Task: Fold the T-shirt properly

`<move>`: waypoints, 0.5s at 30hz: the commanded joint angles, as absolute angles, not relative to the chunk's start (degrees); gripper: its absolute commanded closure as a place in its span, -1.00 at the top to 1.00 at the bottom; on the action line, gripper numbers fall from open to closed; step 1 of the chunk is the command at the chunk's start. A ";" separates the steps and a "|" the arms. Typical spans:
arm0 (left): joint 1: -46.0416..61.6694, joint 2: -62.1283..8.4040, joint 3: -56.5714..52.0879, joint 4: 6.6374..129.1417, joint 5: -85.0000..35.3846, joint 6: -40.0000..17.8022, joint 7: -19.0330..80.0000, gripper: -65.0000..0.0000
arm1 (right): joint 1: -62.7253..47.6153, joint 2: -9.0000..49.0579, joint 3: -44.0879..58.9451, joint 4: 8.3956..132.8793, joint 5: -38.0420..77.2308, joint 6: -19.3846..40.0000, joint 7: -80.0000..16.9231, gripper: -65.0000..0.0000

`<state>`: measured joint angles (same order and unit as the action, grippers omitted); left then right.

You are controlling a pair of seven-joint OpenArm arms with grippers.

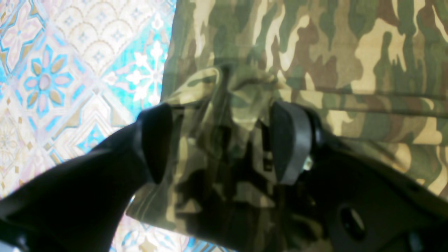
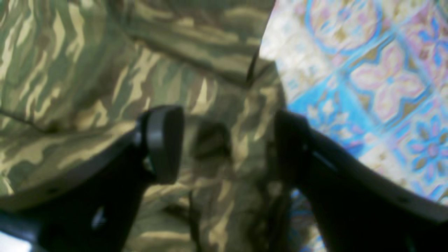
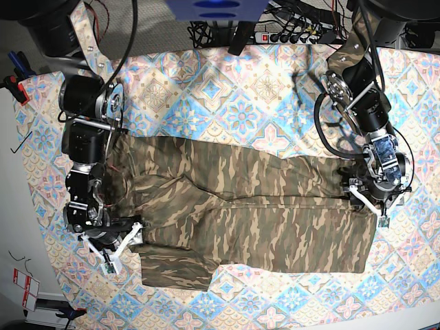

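Looking down the left wrist view, the left gripper [image 1: 224,143] has its jaws spread wide with a puckered fold of the T-shirt [image 1: 315,63] lying loose between them; nothing is pinched, and the cloth rests on the patterned tablecloth [image 1: 70,70], whose blue and pink tiles show just beside the shirt's edge; a hem seam runs across the fabric beyond the pads.

In the right wrist view, the right gripper [image 2: 227,143] likewise stands open over camouflage cloth; the T-shirt [image 2: 87,70] fills most of the frame, blurred, with a folded edge ending beside the tablecloth [image 2: 385,70]; no cloth is clamped there either.

From the base view, the T-shirt [image 3: 247,213] lies spread lengthwise across the tablecloth [image 3: 227,89], already doubled along its long axis, with a crease line running through its middle and one flap jutting at the near corner; the right gripper [image 3: 113,242] sits at one end and the left gripper [image 3: 370,196] at the other, both touching or just above the cloth's edges.

My judgement: a lengthwise fold has just been laid and let go; the next move calls for lifting clear, then regrasping the ends to fold the shirt across its length, keeping the edges aligned.
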<state>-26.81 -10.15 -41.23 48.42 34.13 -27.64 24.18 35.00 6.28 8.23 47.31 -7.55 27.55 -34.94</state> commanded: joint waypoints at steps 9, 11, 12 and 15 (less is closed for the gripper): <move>-23.96 -8.22 -41.54 64.04 33.01 -27.38 6.73 0.34 | 31.60 6.46 8.57 68.97 -6.73 27.47 -33.27 0.26; -22.37 -7.87 -41.54 64.92 33.01 -27.38 2.33 0.34 | 30.29 6.46 8.57 70.37 -6.73 27.47 -35.12 0.27; -22.02 -7.87 -41.54 64.92 33.10 -27.38 1.10 0.34 | 29.76 6.46 8.66 70.64 -6.73 27.47 -36.09 0.27; -21.05 -7.96 -41.71 64.92 33.19 -27.38 0.31 0.32 | 27.65 6.64 8.66 71.34 -6.73 27.47 -39.16 0.27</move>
